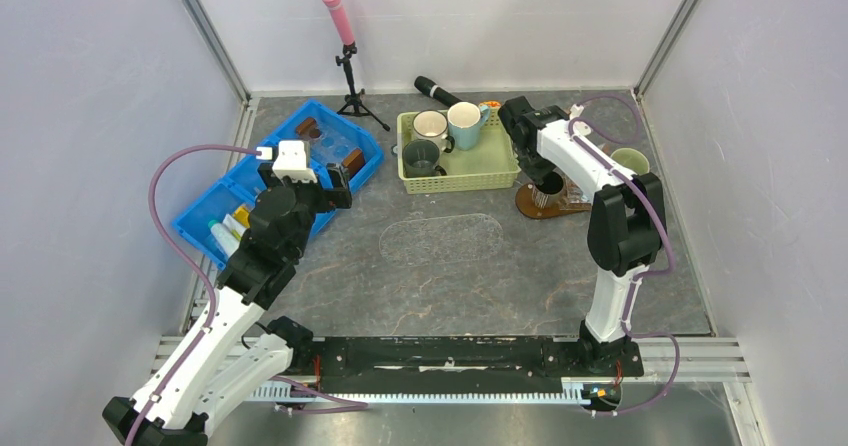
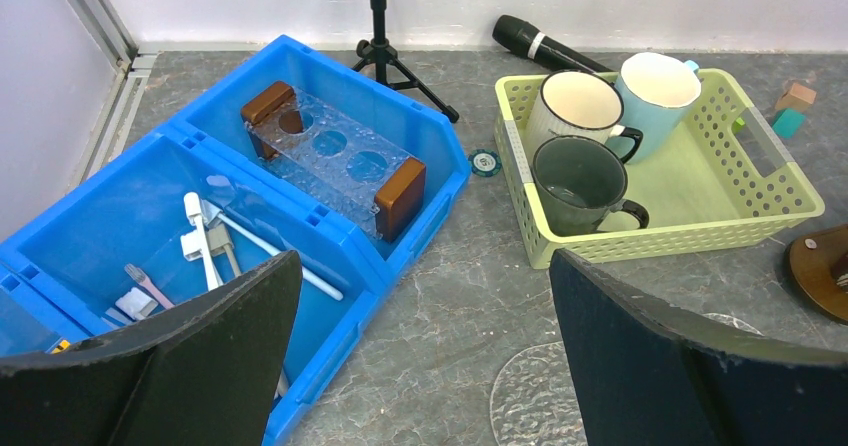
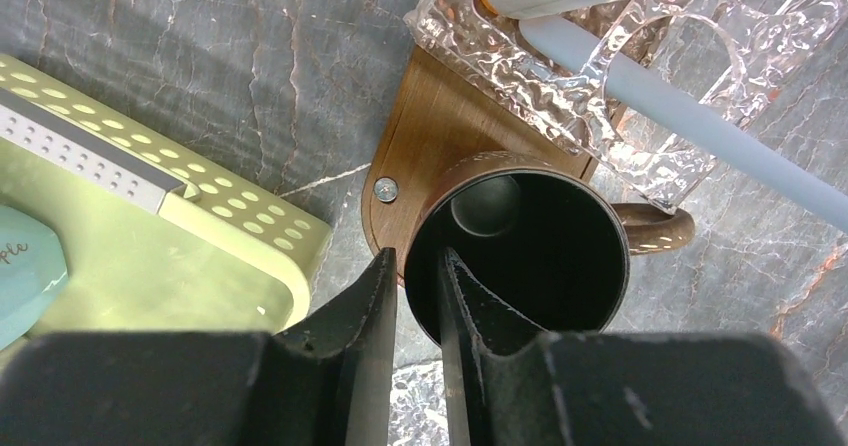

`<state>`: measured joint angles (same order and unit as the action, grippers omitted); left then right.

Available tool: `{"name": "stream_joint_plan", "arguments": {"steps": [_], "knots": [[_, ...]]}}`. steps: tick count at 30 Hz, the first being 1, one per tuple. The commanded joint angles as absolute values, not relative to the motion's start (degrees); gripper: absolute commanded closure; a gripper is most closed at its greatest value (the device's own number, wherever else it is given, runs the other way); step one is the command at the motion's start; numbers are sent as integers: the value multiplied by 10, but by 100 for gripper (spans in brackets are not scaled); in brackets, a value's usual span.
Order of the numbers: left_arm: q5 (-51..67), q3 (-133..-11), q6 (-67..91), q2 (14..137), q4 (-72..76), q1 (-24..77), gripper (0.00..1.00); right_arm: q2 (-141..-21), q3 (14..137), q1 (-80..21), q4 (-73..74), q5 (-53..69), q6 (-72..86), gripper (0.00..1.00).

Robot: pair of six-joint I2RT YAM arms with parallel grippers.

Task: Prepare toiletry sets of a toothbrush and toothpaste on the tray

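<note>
On the left, the left tool (image 2: 425, 266) hangs wide open over the blue bin (image 2: 120, 216) and holds nothing. Toothbrushes (image 2: 205, 241) and toothpaste (image 1: 232, 224) lie in the bin. In the middle of the table (image 1: 450, 286) sits a green basket (image 2: 690, 236) with three cups (image 2: 580, 171) in it. Just right of the basket lies the tray (image 3: 440, 136), with a brown cup (image 3: 530, 256) on it. The right tool (image 3: 415, 261) is only a little open. One finger is outside the brown cup's rim and one is inside, and they are not squeezing it.
</note>
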<state>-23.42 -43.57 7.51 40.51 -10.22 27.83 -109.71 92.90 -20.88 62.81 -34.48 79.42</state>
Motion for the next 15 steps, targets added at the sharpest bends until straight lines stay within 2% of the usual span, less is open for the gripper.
{"name": "stream_joint_plan", "arguments": {"steps": [1,15], "knots": [[-235,-446,88,403,-85,280,0,-1098,954,-208,614,-343,797,73],[-238,-446,86,398,-86,281,0,-1091,955,-208,588,-332,789,67]]}}
